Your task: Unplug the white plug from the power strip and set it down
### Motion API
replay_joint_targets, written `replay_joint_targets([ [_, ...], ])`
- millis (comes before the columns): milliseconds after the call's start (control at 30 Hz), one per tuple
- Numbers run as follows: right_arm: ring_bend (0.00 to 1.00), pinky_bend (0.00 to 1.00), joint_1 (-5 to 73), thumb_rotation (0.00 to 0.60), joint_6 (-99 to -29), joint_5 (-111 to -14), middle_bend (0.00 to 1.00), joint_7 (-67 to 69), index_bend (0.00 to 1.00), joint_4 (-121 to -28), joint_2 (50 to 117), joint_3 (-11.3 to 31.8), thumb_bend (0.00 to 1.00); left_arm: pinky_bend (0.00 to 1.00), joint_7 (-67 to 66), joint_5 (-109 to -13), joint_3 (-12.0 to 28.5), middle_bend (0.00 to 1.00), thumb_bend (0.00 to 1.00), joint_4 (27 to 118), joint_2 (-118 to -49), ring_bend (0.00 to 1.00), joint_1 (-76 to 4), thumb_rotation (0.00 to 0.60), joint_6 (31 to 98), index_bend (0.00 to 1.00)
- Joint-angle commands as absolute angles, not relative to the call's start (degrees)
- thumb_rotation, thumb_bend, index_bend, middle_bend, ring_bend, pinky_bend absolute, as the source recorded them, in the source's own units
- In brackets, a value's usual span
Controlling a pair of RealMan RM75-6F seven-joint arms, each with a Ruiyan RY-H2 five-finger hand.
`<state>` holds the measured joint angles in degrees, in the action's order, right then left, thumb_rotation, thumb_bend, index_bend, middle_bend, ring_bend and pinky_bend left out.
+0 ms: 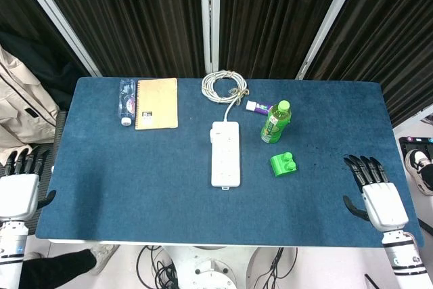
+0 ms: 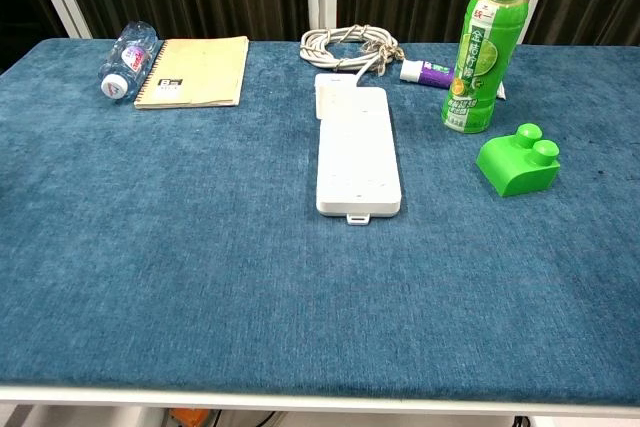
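A white power strip (image 1: 225, 153) (image 2: 357, 147) lies lengthwise at the table's middle. Its white cable is coiled (image 1: 223, 86) (image 2: 350, 44) at the far edge. A small white plug (image 1: 212, 136) (image 2: 324, 98) sits at the strip's far-left corner, and it is hard to tell apart from the strip's white body. My left hand (image 1: 20, 181) rests off the table's near-left corner, fingers apart and holding nothing. My right hand (image 1: 375, 191) hovers over the cloth at the near-right corner, also spread and holding nothing. Both hands are far from the strip, and neither shows in the chest view.
A green bottle (image 1: 276, 122) (image 2: 483, 42) stands right of the strip, with a green block (image 1: 284, 164) (image 2: 518, 160) in front of it. A purple-white tube (image 1: 258, 106) (image 2: 428, 73) lies behind the bottle. A notebook (image 1: 157, 103) (image 2: 195, 71) and a lying water bottle (image 1: 126, 99) (image 2: 127, 59) are at the far left.
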<state>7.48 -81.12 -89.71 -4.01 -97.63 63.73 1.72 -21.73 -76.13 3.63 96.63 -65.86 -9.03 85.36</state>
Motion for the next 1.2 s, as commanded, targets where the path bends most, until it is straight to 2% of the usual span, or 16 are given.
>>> replay_joint_targets([
  [33,0.00,0.00,8.13,0.600,-80.57,-89.86,0.08,-4.25,0.00,-97.42,64.31,2.09,0.26,0.00,-20.76,-76.48,3.58,0.05,0.18,96.35,-65.98,0.00,-8.66,0.600,85.74,0.10],
  [367,0.00,0.00,9.31,0.600,-79.54,-90.65,0.11,-3.75,0.00,-97.07,65.20,2.00,0.26,0.01,-19.51,-77.71,3.47,0.05,0.18,96.09,-66.04,0.00,-8.32,0.600,85.38,0.10],
  [533,0.00,0.06,13.88,0.600,-74.38,-94.16,0.16,-2.93,0.05,-97.01,65.88,1.89,0.30,0.07,-18.57,-79.79,5.23,0.06,0.18,97.24,-65.21,0.00,-12.02,0.600,81.79,0.13],
  [733,0.00,0.05,23.71,0.600,-58.57,-93.32,0.14,-3.92,0.06,-96.22,69.18,2.27,0.34,0.15,-15.01,-82.91,9.17,0.09,0.16,98.22,-65.31,0.00,-21.95,0.600,71.41,0.14],
  [900,0.00,0.00,30.70,0.600,-48.70,-90.10,0.10,-5.82,0.06,-94.68,74.60,3.97,0.38,0.22,-11.25,-81.92,13.96,0.13,0.16,94.87,-69.70,0.01,-34.34,0.600,58.11,0.18],
  [1000,0.00,0.00,33.11,0.600,-45.99,-87.91,0.09,-5.71,0.06,-92.77,77.75,4.90,0.39,0.23,-8.99,-80.54,15.83,0.14,0.16,89.85,-74.19,0.03,-41.75,0.600,50.06,0.19],
  [1200,0.00,0.00,35.87,0.600,-44.78,-85.63,0.07,-6.69,0.06,-89.26,83.23,5.81,0.39,0.23,-6.90,-76.60,18.20,0.14,0.16,78.78,-83.68,0.03,-53.29,0.600,39.06,0.20],
])
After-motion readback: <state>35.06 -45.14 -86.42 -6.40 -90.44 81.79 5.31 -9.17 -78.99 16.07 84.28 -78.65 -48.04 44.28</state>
